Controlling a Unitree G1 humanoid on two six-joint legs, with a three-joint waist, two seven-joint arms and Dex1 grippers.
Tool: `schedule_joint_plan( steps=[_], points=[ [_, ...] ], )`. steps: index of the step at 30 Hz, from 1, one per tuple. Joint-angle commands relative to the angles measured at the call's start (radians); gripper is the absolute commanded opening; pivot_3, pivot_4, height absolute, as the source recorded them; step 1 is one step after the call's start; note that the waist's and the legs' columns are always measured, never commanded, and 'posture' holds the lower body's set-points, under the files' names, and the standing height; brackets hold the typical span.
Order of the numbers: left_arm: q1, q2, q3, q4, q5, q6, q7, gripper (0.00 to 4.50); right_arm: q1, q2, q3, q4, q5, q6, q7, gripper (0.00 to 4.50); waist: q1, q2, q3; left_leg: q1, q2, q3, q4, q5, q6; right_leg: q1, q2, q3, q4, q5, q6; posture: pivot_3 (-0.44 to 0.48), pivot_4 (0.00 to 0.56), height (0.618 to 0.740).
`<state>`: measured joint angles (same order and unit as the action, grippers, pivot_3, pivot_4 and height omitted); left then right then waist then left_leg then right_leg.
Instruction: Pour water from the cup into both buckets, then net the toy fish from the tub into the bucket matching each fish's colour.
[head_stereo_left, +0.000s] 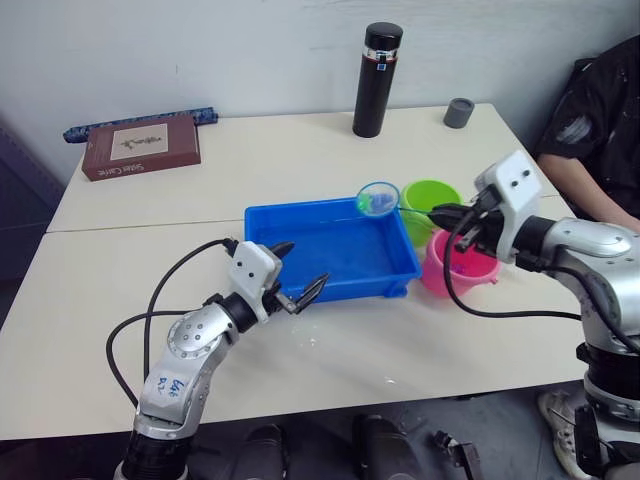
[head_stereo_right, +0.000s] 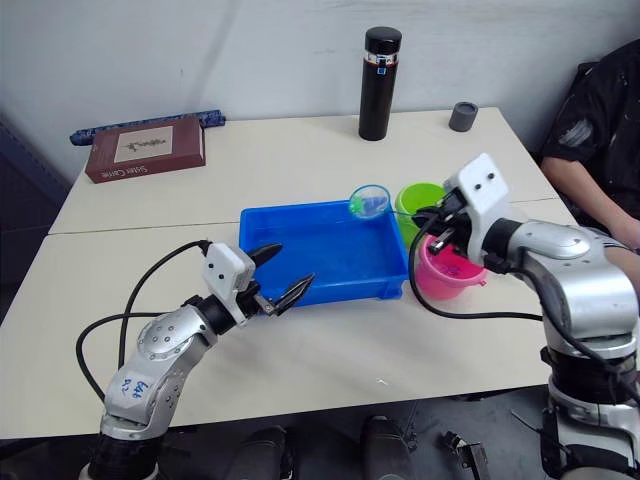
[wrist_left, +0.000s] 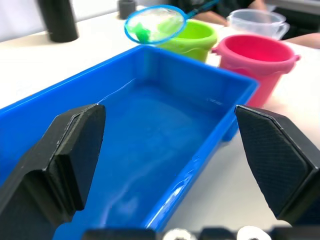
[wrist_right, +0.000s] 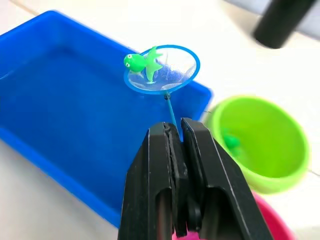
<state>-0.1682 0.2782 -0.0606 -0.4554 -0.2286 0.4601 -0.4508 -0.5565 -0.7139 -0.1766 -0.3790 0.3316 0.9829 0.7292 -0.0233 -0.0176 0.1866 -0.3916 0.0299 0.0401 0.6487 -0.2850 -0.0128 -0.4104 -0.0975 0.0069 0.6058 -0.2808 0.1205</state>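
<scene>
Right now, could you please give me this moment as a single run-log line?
right gripper: shut on net handle | net: green fish inside, over tub corner | green bucket: one fish in | left gripper: open, empty, beside tub

Both arms: silver-grey metal shells, black joints, black cables looping outside the forearms. Left forearm has blue handwritten marks. White boxy wrist housings; right one shows two dark holes. Left tool (head_stereo_left: 298, 271): two black pointed fingers, textured pads (wrist_left: 270, 150). Right tool (wrist_right: 176, 131): black fingers too. Person (head_stereo_left: 600, 110) at right wears dark patterned top.
</scene>
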Motion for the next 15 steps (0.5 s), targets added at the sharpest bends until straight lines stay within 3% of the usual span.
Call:
schedule_joint_plan(
  steps=[1, 15],
  points=[
    [-0.031, 0.007, -0.02, 0.011, -0.021, -0.036, -0.04, 4.45, 0.026, -0.029, -0.056, -0.018, 0.008, -0.025, -0.025, 0.0, 0.001, 0.0, 0.0, 0.0, 0.0, 0.0, 0.0, 0.0, 0.0, 0.0, 0.0, 0.0, 0.0, 0.0, 0.0, 0.0, 0.15, 0.74],
    [-0.074, 0.01, -0.019, 0.09, -0.015, -0.08, -0.072, 4.45, 0.091, -0.115, -0.03, 0.233, -0.13, -0.366, -0.079, 0.0, -0.003, 0.0, 0.0, 0.0, 0.0, 0.009, 0.0, 0.0, 0.0, 0.0, 0.001, 0.0, 0.0, 0.0, 0.001, 0.0, 0.15, 0.74]
  ],
)
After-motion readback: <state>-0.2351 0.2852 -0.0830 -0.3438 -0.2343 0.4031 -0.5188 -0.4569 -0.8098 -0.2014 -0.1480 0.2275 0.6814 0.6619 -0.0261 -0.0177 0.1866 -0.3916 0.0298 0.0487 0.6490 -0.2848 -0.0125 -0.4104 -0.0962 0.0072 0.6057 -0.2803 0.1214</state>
